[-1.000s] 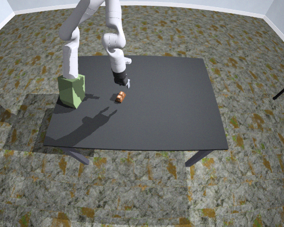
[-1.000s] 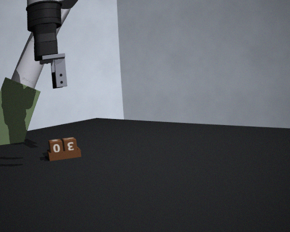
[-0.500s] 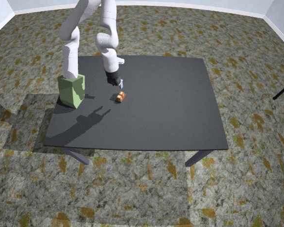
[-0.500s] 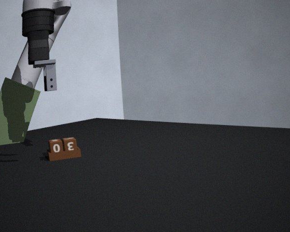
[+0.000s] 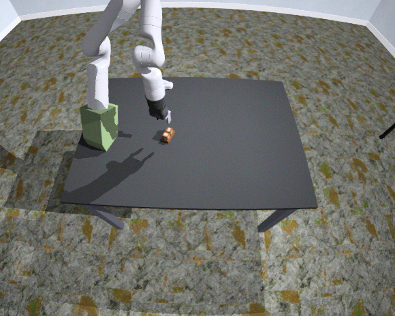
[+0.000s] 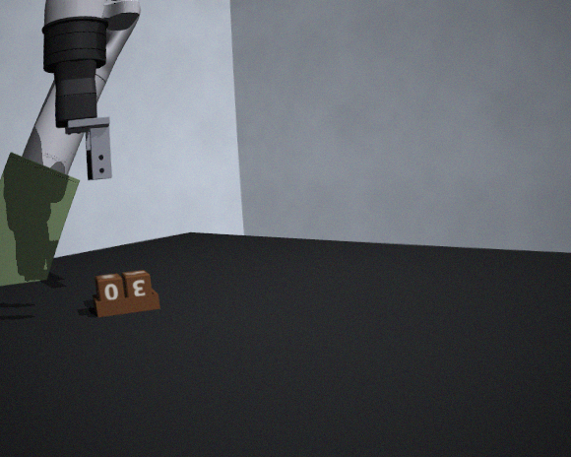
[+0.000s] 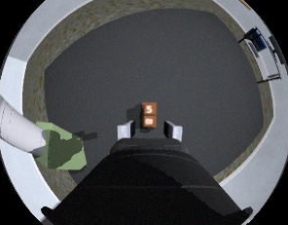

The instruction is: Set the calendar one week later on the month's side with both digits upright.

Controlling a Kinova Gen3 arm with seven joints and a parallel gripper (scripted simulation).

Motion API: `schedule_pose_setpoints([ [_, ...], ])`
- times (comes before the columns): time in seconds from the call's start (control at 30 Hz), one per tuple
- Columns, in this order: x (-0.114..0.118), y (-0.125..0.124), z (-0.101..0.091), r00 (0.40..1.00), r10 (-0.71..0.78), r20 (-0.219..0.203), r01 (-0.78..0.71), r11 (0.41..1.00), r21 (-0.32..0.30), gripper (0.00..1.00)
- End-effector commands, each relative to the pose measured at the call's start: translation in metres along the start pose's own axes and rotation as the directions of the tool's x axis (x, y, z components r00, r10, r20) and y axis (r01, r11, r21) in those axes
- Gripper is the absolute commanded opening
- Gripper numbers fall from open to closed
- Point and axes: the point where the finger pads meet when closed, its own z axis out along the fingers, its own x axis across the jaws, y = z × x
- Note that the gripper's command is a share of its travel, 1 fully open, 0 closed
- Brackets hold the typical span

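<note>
Your calendar (image 6: 126, 293), a small brown tray (image 6: 129, 305) carrying two wooden cubes side by side, sits flat on the dark table (image 5: 225, 153) near the arm's green pedestal (image 5: 99, 127). From the exterior view the left cube (image 6: 110, 288) shows a 0 and the right cube (image 6: 138, 285) a mirrored-looking 3; no month name is visible on this face, so the dated side probably faces away, though you cannot confirm that here. The gripper (image 7: 149, 131) hangs well above the tray, fingers spread to their full width and holding nothing; the wrist view frames the cubes between the two fingertips, and a 5 is readable there on the upper cube. The step in hand looks like the approach to a first pick, with no cube lifted yet. Your next move calls for a straight descent over one cube, fingers closing on its free sides without nudging its neighbour or tipping the tray. Before you turn anything, settle which date the month side shows.
</note>
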Motion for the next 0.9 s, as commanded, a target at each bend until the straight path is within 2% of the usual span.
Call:
schedule_pose_setpoints([
  [0.0,0.001,0.0,0.007,1.0,-0.001,-0.002,0.001,1.0,0.001,1.0],
  [0.13,0.001,0.001,0.041,1.0,-0.001,-0.002,0.001,1.0,0.002,1.0],
  [0.2,0.0,0.001,0.048,1.0,0.0,0.0,0.0,1.0,0.002,1.0],
  [0.23,0.0,0.001,0.048,1.0,0.0,0.0,0.0,1.0,0.002,1.0],
  [0.27,0.0,0.001,0.048,1.0,0.0,0.0,0.0,1.0,0.002,0.87],
  [0.87,0.0,0.001,0.048,1.0,0.0,0.0,0.0,1.0,0.002,0.87],
])
